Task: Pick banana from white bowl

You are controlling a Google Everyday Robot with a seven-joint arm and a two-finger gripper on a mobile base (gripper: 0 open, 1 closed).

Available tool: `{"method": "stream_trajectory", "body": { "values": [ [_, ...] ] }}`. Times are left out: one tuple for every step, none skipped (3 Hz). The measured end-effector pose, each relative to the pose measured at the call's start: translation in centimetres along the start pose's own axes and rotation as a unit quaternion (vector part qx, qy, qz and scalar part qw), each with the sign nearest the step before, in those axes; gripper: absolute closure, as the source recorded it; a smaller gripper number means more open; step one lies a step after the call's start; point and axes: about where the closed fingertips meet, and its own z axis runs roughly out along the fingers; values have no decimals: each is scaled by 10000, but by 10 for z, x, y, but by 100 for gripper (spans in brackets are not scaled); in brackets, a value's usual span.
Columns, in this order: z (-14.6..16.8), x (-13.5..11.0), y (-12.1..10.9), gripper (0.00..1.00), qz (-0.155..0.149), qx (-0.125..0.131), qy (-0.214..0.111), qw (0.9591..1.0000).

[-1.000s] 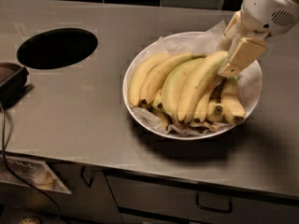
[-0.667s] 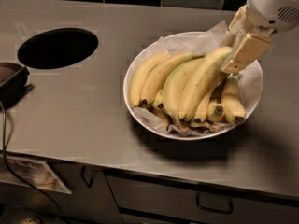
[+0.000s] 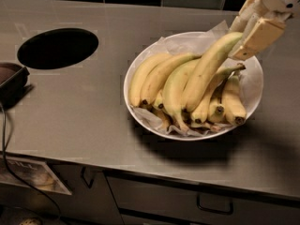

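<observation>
We see the banana [image 3: 206, 74], long, thick and gently curved, pale yellow turning greenish at its stem, dark tip low, lying atop the other bananas [image 3: 145, 78] in the white bowl [image 3: 126, 90]. The claw [image 3: 244, 36], at the bowl's 2 o'clock rim, pinches its stem end. On the tabletop [image 3: 84, 111], a black oval hole [image 3: 57, 48] sits toward 10 o'clock
</observation>
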Motion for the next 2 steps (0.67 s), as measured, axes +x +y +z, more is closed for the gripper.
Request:
{"method": "stream_trajectory", "body": {
  "values": [
    [-14,-3,-4,100,-50,88,-134,9999],
    [-28,-6,-3,100,-64,192,-249,9995]
  ]
}}
